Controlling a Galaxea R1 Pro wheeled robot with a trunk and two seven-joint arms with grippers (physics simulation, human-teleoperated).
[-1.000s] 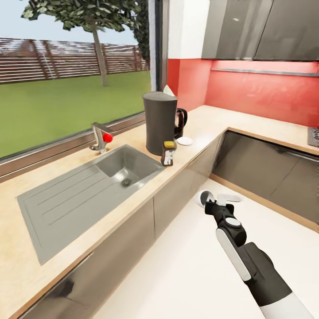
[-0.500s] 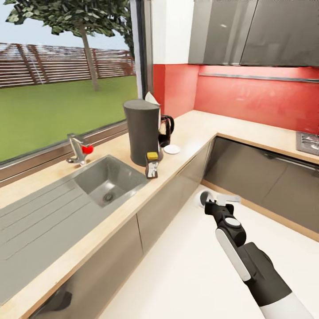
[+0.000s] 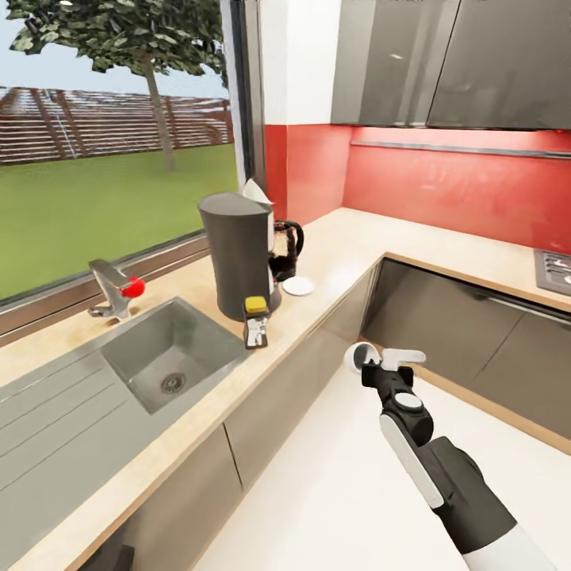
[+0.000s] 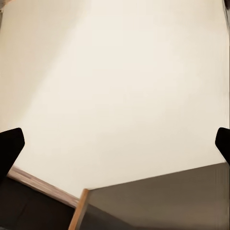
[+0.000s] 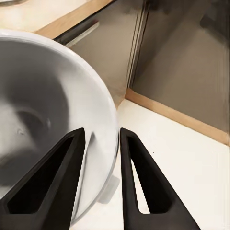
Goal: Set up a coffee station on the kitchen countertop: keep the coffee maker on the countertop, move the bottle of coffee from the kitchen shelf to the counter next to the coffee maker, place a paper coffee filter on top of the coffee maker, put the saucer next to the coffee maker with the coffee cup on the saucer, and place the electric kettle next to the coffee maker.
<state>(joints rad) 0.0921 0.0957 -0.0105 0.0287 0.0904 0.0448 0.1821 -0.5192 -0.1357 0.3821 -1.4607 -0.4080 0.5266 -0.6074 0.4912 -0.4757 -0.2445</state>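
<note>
The coffee maker (image 3: 238,258) stands on the kitchen countertop (image 3: 349,238) by the window, with a white paper coffee filter (image 3: 255,190) on its top. The bottle of coffee (image 3: 255,322) stands just in front of it and the saucer (image 3: 298,285) lies beside the electric kettle. My right gripper (image 3: 366,366) hovers over the floor in front of the cabinets, shut on the coffee cup (image 3: 350,358). In the right wrist view its fingers (image 5: 64,175) pinch the cup's rim (image 5: 111,120). My left gripper (image 4: 115,143) is open over the pale floor. The electric kettle is just behind the coffee maker.
A steel sink (image 3: 170,353) with drainboard and a red-knobbed tap (image 3: 116,289) lies left of the coffee maker. Dark grey cabinets (image 3: 444,333) run under the L-shaped counter. A hob (image 3: 555,270) sits at the far right. Cream floor (image 3: 317,492) lies below me.
The camera has moved, so the counter and its things sit further left and lower in the picture. My right gripper keeps its hold on the cup.
</note>
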